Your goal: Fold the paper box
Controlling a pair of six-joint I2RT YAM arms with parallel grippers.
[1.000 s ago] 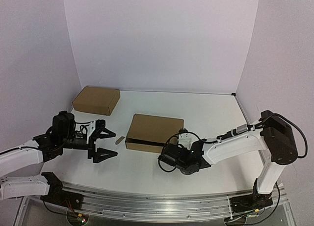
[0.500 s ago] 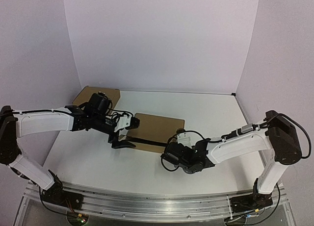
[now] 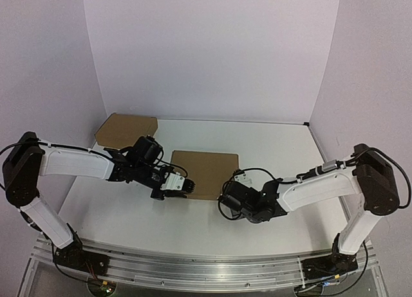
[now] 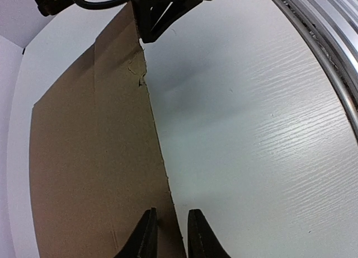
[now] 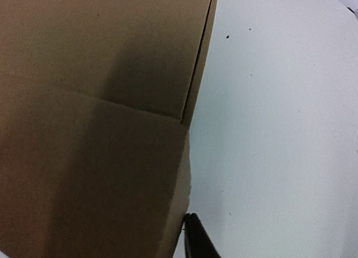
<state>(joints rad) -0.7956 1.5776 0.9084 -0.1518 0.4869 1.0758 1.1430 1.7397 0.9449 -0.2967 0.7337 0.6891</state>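
Mounting rail (image 3: 206,270): runs along the near edge of the bench (image 3: 277,145). One arm base sits at each end of it.
Left tool (image 3: 183,187): reaches in from the left, low over the bench, at the near left corner of the paper box (image 3: 206,170).
Left tool, state: in the left wrist view both fingers (image 4: 146,235) stand close together with a narrow gap. The ragged near edge of the cardboard runs into that gap. Cannot tell whether the edge is actually pinched.
Right tool (image 3: 230,195): reaches in from the right, low, at the near right corner of the paper box. In the left wrist view its dark tip meets the cardboard at that corner.
Right tool, state: the right wrist view shows only one finger (image 5: 195,239), just beside the box edge. Cannot tell whether the jaws are apart or together.
Paper box, location: centre of the bench, between the two tools, lying low with its broad brown panel facing up.
Paper box, detail: the right wrist view shows a crease across the cardboard and a narrow side wall along the right edge. The left wrist view shows a small torn notch on the near edge.
Second box (image 3: 127,131): closed, shallow, brown. It sits at the far left corner of the bench, well apart from the paper box.
Backdrop: plain pale walls on three sides.
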